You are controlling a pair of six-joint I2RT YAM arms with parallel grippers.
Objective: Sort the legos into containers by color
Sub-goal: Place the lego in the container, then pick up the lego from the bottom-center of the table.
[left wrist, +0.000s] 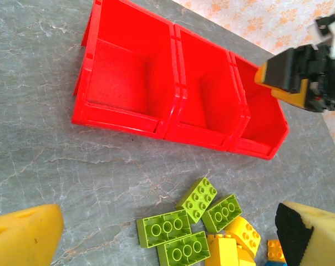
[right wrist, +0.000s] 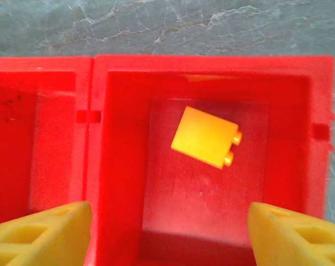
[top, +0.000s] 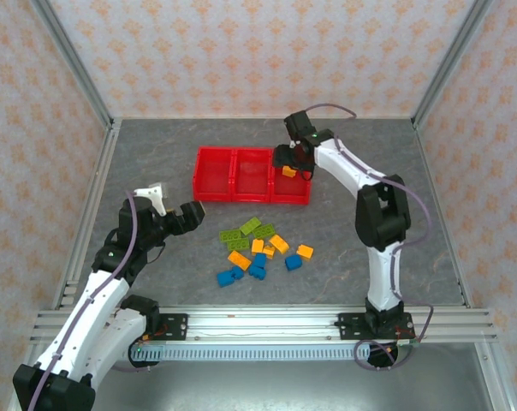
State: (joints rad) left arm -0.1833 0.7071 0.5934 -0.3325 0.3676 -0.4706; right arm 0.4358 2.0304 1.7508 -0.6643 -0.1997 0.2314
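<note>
- Overhead view: I find the right gripper [top: 294, 163] over the end bin of the red tray [top: 214, 154], on the side of that arm. An orange brick [top: 288, 171] sits directly under it. The loose bricks [top: 258, 244] lie on the table [top: 147, 163] well back from this gripper, toward the arm bases. The left gripper [top: 175, 204] stands beside the tray's other end, with the pile off to its inner side. The left gripper is closer to it.
- Left wrist view: the fingers [left wrist: 23, 238] are spread wide with nothing between them. The green bricks [left wrist: 198, 197] lie just ahead and below, inside the span of the fingers. The nearest long one runs roughly finger to finger, so I judge a wrist turn is needed to grip it across its short side. Both nearer bins are bare.
- Right wrist view: both of this gripper's pads [right wrist: 40, 233] stand apart and hold nothing. The orange brick lies ahead of them, within the bin walls and touching neither, with its studs facing sideways. I cannot tell whether it rests on the floor.
- Judgement: the left arm faces the pile and is better placed for the next pick.
</note>
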